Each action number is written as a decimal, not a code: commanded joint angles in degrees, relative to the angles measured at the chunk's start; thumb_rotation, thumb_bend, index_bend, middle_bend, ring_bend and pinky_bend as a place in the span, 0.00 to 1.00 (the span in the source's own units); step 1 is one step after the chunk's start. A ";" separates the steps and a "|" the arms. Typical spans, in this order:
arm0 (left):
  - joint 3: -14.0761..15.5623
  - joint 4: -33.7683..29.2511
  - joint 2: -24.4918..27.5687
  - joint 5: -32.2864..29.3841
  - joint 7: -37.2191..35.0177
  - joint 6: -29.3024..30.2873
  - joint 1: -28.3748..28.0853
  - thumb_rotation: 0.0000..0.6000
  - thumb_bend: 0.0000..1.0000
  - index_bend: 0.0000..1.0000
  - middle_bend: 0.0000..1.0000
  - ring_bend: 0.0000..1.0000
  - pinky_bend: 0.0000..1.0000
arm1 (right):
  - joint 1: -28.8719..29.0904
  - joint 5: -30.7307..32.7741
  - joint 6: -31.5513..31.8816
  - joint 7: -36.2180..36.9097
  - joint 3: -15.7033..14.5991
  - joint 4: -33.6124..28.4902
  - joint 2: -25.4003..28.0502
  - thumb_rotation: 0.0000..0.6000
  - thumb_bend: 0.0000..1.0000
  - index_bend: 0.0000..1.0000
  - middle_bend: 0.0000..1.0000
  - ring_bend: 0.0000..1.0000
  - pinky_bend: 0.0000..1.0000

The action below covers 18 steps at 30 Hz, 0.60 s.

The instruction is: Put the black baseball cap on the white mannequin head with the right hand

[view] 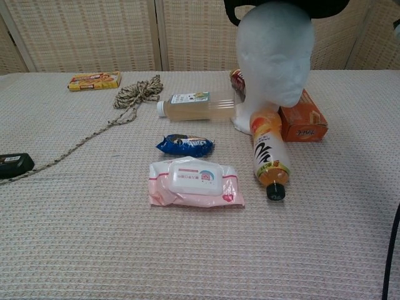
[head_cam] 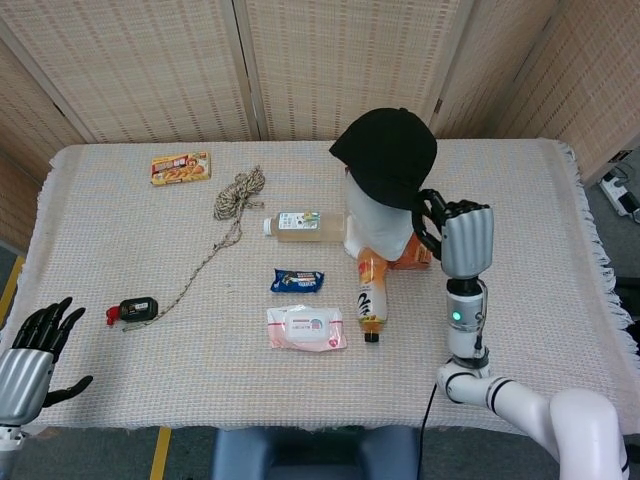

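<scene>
The black baseball cap [head_cam: 388, 152] now is held above the white mannequin head [head_cam: 375, 225], whose face [view: 278, 59] shows in the chest view with the cap [view: 284, 6] at the frame's top edge. My right hand [head_cam: 462, 238] is raised just right of the head and grips the cap's brim with dark fingers [head_cam: 430, 215]. My left hand [head_cam: 30, 355] hangs open at the table's front left corner, far from the cap.
A black-capped drink bottle [head_cam: 371, 295] lies in front of the head, an orange box [view: 302, 119] beside it, a clear bottle [head_cam: 298, 225] to its left. A wipes pack [head_cam: 306, 328], blue snack [head_cam: 297, 280], rope [head_cam: 236, 195], black device [head_cam: 138, 309] and snack box [head_cam: 180, 166] lie further left.
</scene>
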 commanded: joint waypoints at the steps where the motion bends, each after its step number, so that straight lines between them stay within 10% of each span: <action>1: 0.33 -0.16 0.05 0.73 -0.03 0.44 0.13 1.00 0.08 0.13 0.00 0.00 0.13 | -1.03 -2.14 -0.02 -4.05 -2.70 -4.07 -0.37 1.00 0.49 0.79 1.00 1.00 1.00; 18: 0.87 -0.68 1.09 2.40 -1.75 2.53 0.99 1.00 0.08 0.13 0.00 0.00 0.13 | -8.30 -4.38 -0.35 -2.07 -6.76 -0.83 -0.09 1.00 0.48 0.78 1.00 1.00 1.00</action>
